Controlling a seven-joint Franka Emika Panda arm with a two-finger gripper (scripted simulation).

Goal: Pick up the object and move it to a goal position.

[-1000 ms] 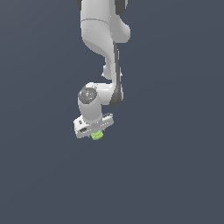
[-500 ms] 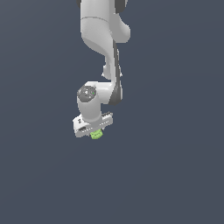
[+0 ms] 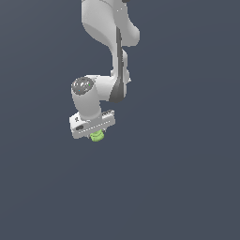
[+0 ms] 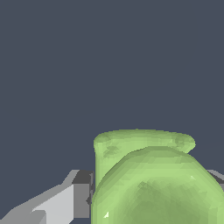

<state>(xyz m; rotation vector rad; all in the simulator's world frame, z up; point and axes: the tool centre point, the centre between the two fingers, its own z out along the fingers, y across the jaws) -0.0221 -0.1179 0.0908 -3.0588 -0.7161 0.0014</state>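
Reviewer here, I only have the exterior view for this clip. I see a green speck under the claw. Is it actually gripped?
Observer: The wrist view shows the lime-green object pressed against a grey finger, so it looks gripped.
Operator: What shape is it?
Observer: Close up, a rounded dome sits in front of a flatter, blockier part.
Operator: Anything beneath it?
Observer: The wrist view shows only plain dark background beyond the claw.

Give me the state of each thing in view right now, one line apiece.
Pincer: pointed down, shut on the green piece.
Green piece: gripped between the fingers, poking out just below the hand; the wrist view shows it filling the space between them.
Arm: reaching down from the top of the exterior view.
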